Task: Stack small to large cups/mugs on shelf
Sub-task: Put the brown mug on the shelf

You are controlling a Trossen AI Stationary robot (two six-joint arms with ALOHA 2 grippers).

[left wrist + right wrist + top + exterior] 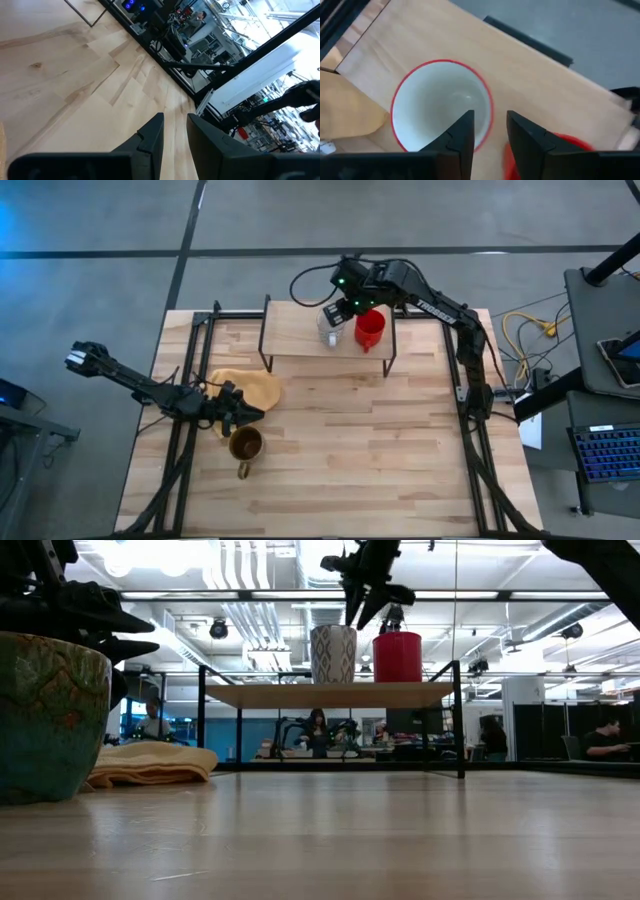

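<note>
The white mug and the red mug stand upright side by side on the shelf, also seen in the low view. My right gripper hovers just above them, pointing down and slightly open. Its fingers stand on either side of the white mug's rim, on the side next to the red mug. The brown-olive mug stands upright on the tabletop, handle toward the near edge. My left gripper is slightly open and empty, just above its far rim.
A yellow cloth lies on the table between the shelf and the brown-olive mug, beside my left arm. The shelf's black legs stand at its corners. Bare wood tabletop spreads toward the near and right sides.
</note>
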